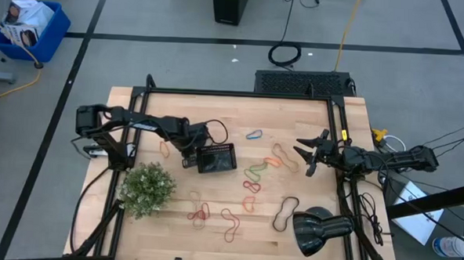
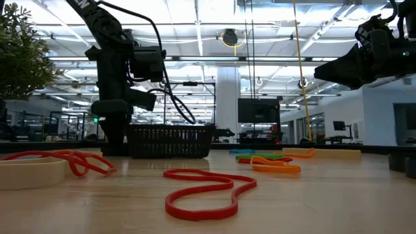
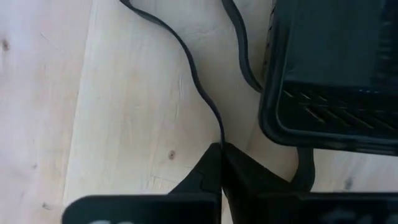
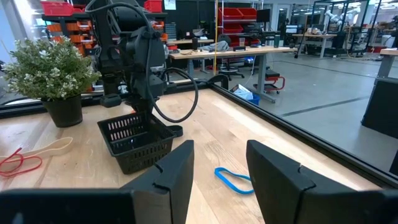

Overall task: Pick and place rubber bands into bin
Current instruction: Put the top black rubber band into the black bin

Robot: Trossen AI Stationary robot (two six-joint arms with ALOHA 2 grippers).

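The left gripper [image 1: 190,159] is down on the table right beside the bin [image 1: 217,158]. Its fingers [image 3: 211,171] are pressed together on a thin black rubber band [image 3: 199,81] that lies on the wood. The right gripper [image 1: 308,154] is up in the air, well apart from the bin, and its fingers [image 4: 277,171] are partly open with nothing in them. The other rubber bands [image 1: 253,174] lie all over the table, and a blue one [image 4: 233,180] is near the bin.

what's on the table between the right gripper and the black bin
In the high view, a tan band, an orange band and a green band lie between the open right gripper and the bin.
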